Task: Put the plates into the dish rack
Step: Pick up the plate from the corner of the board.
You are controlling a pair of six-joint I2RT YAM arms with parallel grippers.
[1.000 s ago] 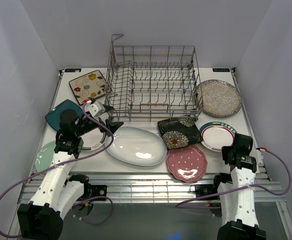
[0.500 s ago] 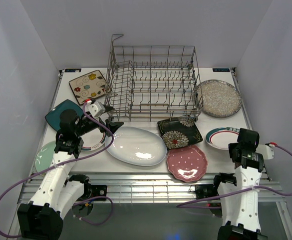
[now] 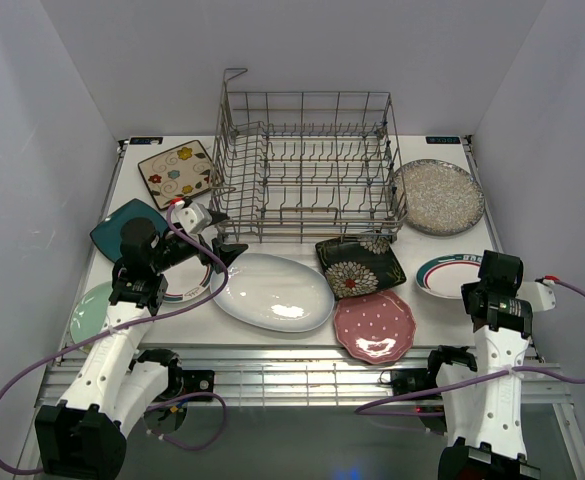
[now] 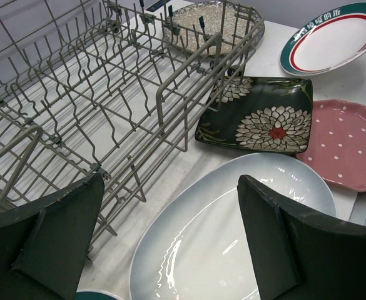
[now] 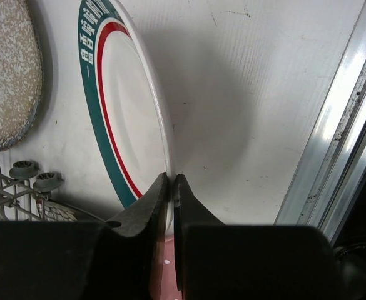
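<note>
Right gripper (image 5: 171,178) is pinched tight on the rim of a teal-rimmed round plate (image 5: 117,119), which is tipped up off the table (image 5: 245,94) at the near right. Left gripper (image 4: 169,181) hangs with jaws spread wide over the white oval plate (image 4: 233,250), just beside the dish rack (image 4: 170,94). One rack, far centre.

I count nine plates, all outside it:
- Two teal-rimmed rounds, the second teal-rimmed plate (image 3: 184,290) lying under the left arm.
- Three squares: cream floral square (image 3: 177,172), teal square (image 3: 112,228), black floral square (image 3: 360,265).
- One speckled grey plate (image 3: 437,196).
- One pink dotted plate (image 3: 374,325).
- One pale green plate (image 3: 87,310).
- The one oval.
</note>
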